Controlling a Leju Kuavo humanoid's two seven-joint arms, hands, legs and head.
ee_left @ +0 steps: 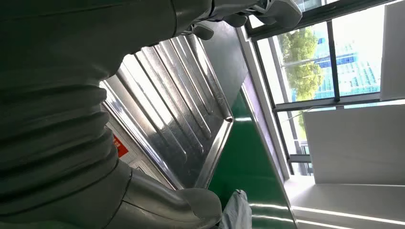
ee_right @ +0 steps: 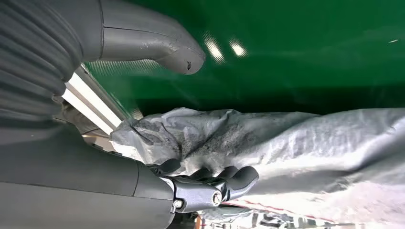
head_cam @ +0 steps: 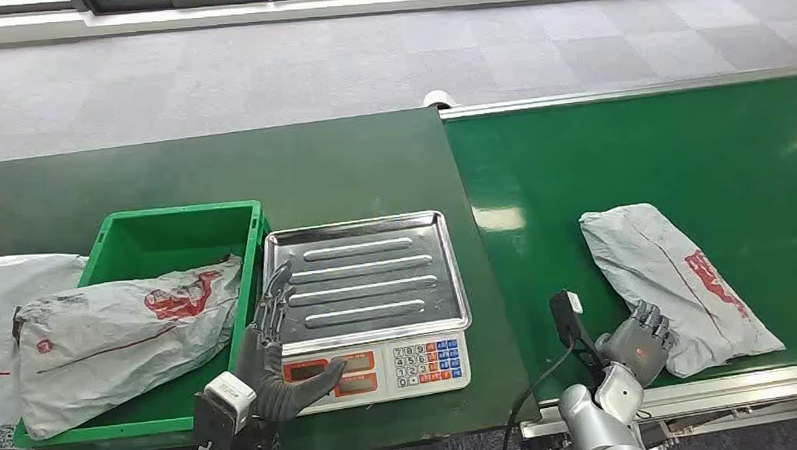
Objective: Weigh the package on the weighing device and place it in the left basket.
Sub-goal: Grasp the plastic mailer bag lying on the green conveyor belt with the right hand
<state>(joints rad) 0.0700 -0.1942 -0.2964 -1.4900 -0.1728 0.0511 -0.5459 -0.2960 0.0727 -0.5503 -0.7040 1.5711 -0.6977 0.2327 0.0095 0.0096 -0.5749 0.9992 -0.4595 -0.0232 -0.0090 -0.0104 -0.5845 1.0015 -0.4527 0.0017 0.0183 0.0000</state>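
Package (head_cam: 677, 280) lies flat on belt (head_cam: 633, 167), long axis diagonal.

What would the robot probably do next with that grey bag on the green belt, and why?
Probably close the right hand around the grey package and lift it. The fingers already touch its near edge, the thumb is still apart, and the scale tray is bare, so weighing has not begun.

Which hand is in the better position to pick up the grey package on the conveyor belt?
Right. The right hand is already at the near end of the package, while the left hand is open over the scale.
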